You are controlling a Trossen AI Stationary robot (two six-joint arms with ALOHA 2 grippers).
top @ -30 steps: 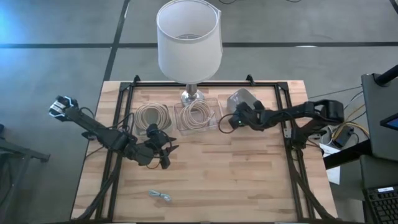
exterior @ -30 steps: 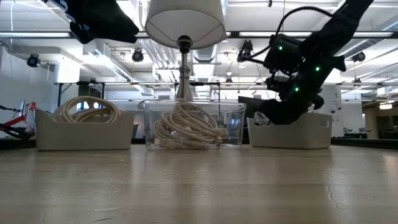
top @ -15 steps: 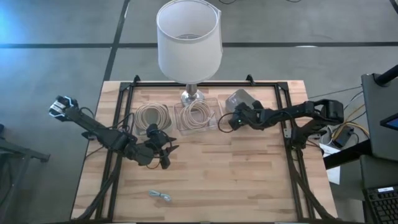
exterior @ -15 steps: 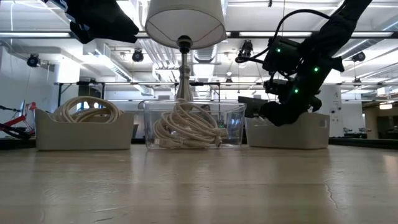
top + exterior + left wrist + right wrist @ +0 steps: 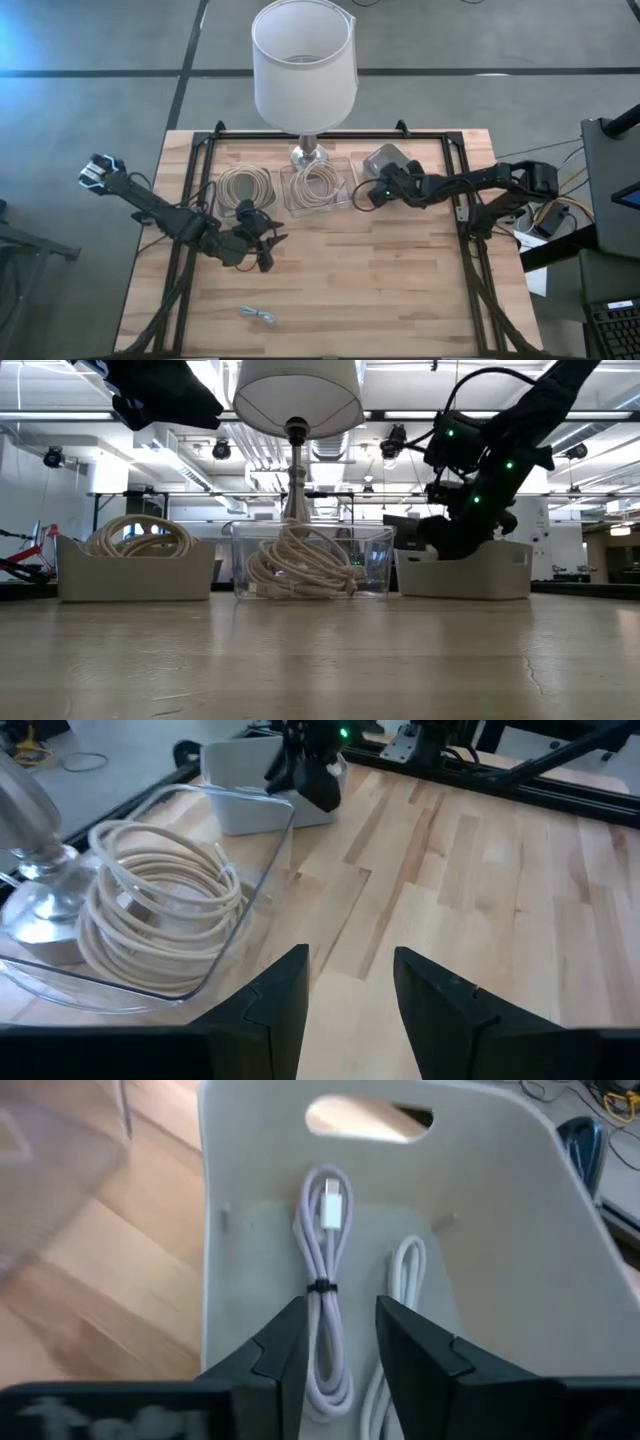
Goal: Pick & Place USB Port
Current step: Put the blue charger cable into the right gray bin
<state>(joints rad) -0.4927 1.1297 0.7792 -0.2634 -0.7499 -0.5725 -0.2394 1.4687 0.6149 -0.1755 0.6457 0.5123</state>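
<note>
My right gripper (image 5: pixel 340 1315) is open and slants down into the white bin (image 5: pixel 392 157) at the table's far right. A lilac USB cable bundle (image 5: pixel 325 1270) with a white plug lies flat on the bin floor. Its near loop reaches between my fingers. A white cable (image 5: pixel 400 1280) lies beside it. Another small cable bundle (image 5: pixel 258 315) lies on the table near the front edge. My left gripper (image 5: pixel 265 243) hangs open above the table's left middle, holding nothing.
A lamp (image 5: pixel 303 65) stands at the far middle. In front of it a clear bin (image 5: pixel 318 183) holds a coiled cable, and a further bin of coiled cable (image 5: pixel 245 185) is to its left. Black frame rails run along the table's sides.
My right gripper has opened over the white bin while staying where it was. The left arm has kept still.
</note>
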